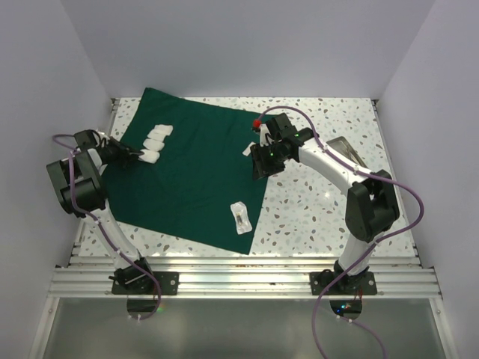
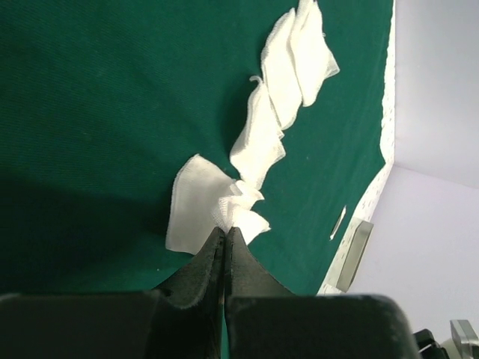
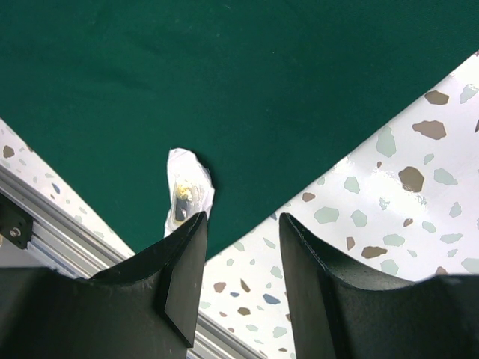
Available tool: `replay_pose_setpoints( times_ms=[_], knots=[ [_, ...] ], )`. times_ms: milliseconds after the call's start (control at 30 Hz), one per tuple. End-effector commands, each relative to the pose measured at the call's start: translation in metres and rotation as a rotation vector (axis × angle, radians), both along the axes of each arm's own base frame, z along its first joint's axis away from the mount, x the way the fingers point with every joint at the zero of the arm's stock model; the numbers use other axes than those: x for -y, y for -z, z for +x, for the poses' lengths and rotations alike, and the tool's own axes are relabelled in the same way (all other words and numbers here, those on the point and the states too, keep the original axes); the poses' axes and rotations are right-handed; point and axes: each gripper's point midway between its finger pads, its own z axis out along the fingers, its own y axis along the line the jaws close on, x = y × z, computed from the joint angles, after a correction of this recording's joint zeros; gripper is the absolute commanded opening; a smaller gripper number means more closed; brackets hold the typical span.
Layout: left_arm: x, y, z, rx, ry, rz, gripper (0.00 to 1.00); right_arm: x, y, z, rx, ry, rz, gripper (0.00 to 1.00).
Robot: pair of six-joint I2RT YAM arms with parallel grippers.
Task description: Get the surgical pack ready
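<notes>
The surgical pack, a large dark green cloth drape (image 1: 191, 176), lies spread flat over the left and middle of the table. A row of several white gauze pads (image 1: 157, 140) sits on its far left part. My left gripper (image 1: 139, 155) is shut, its tips (image 2: 225, 230) pinching the bunched corner of the nearest white pad (image 2: 196, 213). My right gripper (image 1: 259, 161) hangs open over the drape's right edge (image 3: 247, 217), holding nothing. A small white sealed packet (image 3: 187, 193) lies on the drape (image 3: 224, 90) just beyond the left finger.
The white packet (image 1: 239, 217) rests near the drape's front right corner. A small white item (image 1: 248, 150) lies beside the right wrist. A shallow metal tray (image 1: 346, 152) stands at the right, partly behind the right arm, on the speckled table (image 1: 314, 209).
</notes>
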Motion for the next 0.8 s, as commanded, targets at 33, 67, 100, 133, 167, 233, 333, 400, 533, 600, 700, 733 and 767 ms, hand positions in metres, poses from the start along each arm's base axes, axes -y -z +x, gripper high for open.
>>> replay_pose_setpoints(
  times_ms=[33, 67, 100, 133, 167, 233, 333, 400, 533, 600, 700, 733, 767],
  knots=[
    [-0.014, 0.008, 0.003, -0.025, -0.012, 0.050, 0.00, -0.005, -0.013, 0.006, 0.036, -0.008, 0.026, 0.47],
    [-0.015, 0.007, 0.005, -0.018, -0.006, 0.066, 0.00, -0.005, -0.013, 0.006, 0.035, -0.008, 0.027, 0.47],
    [-0.017, 0.007, 0.006, -0.017, -0.006, 0.070, 0.00, -0.005, -0.013, 0.006, 0.036, -0.010, 0.027, 0.47],
    [-0.018, 0.010, 0.006, -0.029, -0.006, 0.070, 0.00, -0.004, -0.013, 0.006, 0.034, -0.009, 0.027, 0.47],
    [-0.020, 0.008, 0.009, -0.019, 0.000, 0.080, 0.00, -0.004, -0.013, 0.006, 0.035, -0.008, 0.026, 0.47],
    [-0.021, 0.010, 0.011, -0.024, 0.007, 0.082, 0.00, -0.005, -0.012, 0.005, 0.030, -0.010, 0.027, 0.47],
    [-0.024, 0.012, 0.014, -0.024, 0.011, 0.088, 0.00, -0.004, -0.012, 0.005, 0.031, -0.008, 0.028, 0.47],
    [-0.023, 0.014, 0.015, -0.023, 0.017, 0.082, 0.00, -0.004, -0.012, 0.005, 0.031, -0.008, 0.027, 0.47],
    [-0.017, 0.021, 0.015, -0.031, 0.042, 0.054, 0.11, -0.005, -0.012, 0.004, 0.027, -0.009, 0.033, 0.47],
    [-0.016, 0.023, 0.013, -0.034, 0.051, 0.049, 0.16, -0.006, -0.013, 0.004, 0.026, -0.009, 0.036, 0.47],
    [-0.014, 0.024, 0.006, -0.055, 0.073, 0.061, 0.31, -0.005, -0.013, 0.004, 0.027, -0.009, 0.036, 0.47],
    [-0.017, 0.019, 0.008, -0.043, 0.085, 0.091, 0.38, -0.005, -0.012, 0.003, 0.024, -0.009, 0.035, 0.47],
    [-0.019, 0.016, 0.007, -0.043, 0.089, 0.104, 0.40, -0.006, -0.013, 0.003, 0.026, -0.012, 0.038, 0.47]
  ],
)
